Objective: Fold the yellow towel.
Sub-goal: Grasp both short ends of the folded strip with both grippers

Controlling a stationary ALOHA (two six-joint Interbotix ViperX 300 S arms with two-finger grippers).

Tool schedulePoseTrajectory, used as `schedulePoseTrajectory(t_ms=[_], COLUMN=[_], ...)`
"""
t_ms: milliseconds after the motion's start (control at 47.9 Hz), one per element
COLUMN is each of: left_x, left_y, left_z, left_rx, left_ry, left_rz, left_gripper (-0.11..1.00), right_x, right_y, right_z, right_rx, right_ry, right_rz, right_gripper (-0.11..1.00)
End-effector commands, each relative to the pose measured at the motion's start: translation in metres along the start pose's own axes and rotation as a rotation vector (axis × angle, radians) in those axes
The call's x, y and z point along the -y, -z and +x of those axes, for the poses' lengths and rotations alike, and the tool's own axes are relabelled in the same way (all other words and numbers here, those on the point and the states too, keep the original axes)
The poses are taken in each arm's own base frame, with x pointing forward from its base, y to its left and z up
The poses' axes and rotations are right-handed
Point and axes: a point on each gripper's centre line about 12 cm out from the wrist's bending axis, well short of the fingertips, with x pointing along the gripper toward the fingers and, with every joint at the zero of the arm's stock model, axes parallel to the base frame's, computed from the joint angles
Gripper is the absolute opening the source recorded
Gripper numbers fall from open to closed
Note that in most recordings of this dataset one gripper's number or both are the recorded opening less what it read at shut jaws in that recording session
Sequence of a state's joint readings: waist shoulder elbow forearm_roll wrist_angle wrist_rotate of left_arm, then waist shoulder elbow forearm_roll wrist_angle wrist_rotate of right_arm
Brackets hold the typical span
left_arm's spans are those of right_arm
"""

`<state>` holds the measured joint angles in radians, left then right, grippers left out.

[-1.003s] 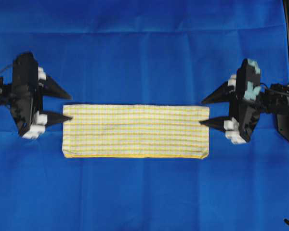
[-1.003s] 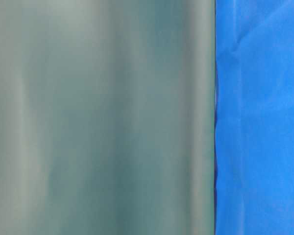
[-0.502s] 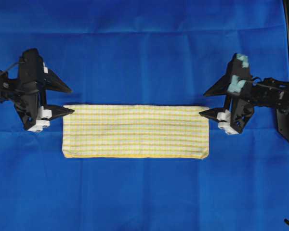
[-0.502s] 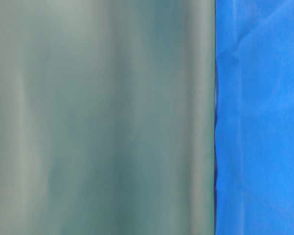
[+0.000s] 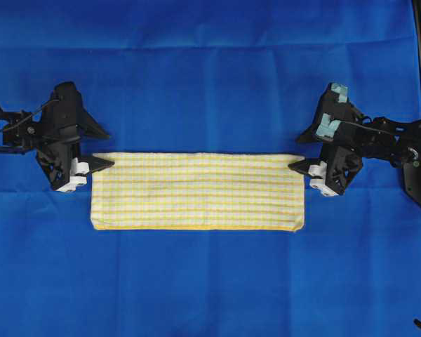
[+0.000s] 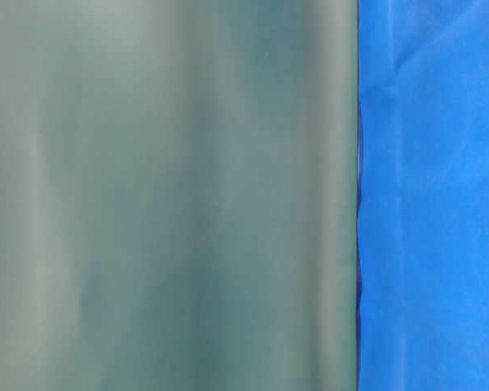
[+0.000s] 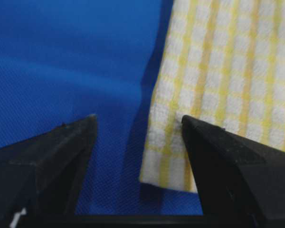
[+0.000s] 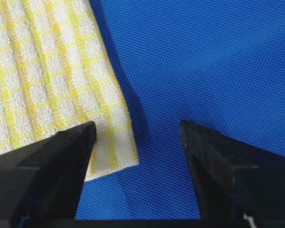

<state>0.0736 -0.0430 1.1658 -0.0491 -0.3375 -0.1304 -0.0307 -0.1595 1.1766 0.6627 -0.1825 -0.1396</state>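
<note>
So the yellow towel (image 5: 196, 191) is lying flat in the middle of the tabletop on the big blue cloth (image 5: 210, 77), and it looks like it's already been folded at least once into a long narrow strip, since the near long edge looks rounded and doubled. I'd guess there's still a fold or two left, probably bringing the short ends together. The left claw (image 5: 98, 149) is spread wide right at the far-left corner, and in the left wrist view that corner sits between the two fingers with one finger (image 7: 213, 156) resting over the cloth, nothing pinched yet. Same deal on the other side: the right claw (image 5: 303, 150) is spread at the far-right corner, one finger (image 8: 52, 161) over the towel tip and the other out on bare blue. Both corners look slightly lifted, with a bit of shadow underneath, which should help getting a finger under. Loads of open room all around the towel, nothing else on the cloth to bump into. The table-level view is just a blurry grey-green surface and a strip of blue, so no help there.
</note>
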Motion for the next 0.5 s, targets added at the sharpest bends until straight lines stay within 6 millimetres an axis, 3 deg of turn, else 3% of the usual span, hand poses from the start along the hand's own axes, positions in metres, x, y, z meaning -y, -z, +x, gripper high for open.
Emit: schedulePoseTrajectory(t_ms=[0,104,188,376,439,481], left_x=[-0.0003,-0.0007,-0.0009,-0.0012,-0.0011,-0.0009], left_y=[-0.0035,-0.0008,0.0011,0.0055,0.0055,0.0046], left_z=[0.0028,0.0042,0.0043,0.0052,0.0055,0.0059], left_rx=[0.01,-0.006,-0.025,-0.095,-0.106,-0.109], left_ry=[-0.001,-0.004,-0.007,-0.016,-0.018,-0.018], left_rz=[-0.008,-0.019,-0.025,-0.031,-0.031,-0.03], left_gripper=[0.64,0.6,0.54,0.12,0.01,0.01], right_x=[-0.0032,-0.0064,-0.0096,-0.0118,-0.0115,-0.0114], right_y=[-0.0053,-0.004,-0.0026,-0.0011,-0.0013,-0.0013], right_z=[0.0006,0.0014,0.0018,0.0007,-0.0002,-0.0007], right_rx=[0.012,-0.003,-0.01,-0.016,-0.01,-0.008], right_ry=[-0.007,-0.016,-0.024,-0.033,-0.033,-0.034], right_rz=[0.005,-0.005,-0.027,-0.044,-0.044,-0.045], right_gripper=[0.68,0.6,0.47,0.05,0.03,0.03])
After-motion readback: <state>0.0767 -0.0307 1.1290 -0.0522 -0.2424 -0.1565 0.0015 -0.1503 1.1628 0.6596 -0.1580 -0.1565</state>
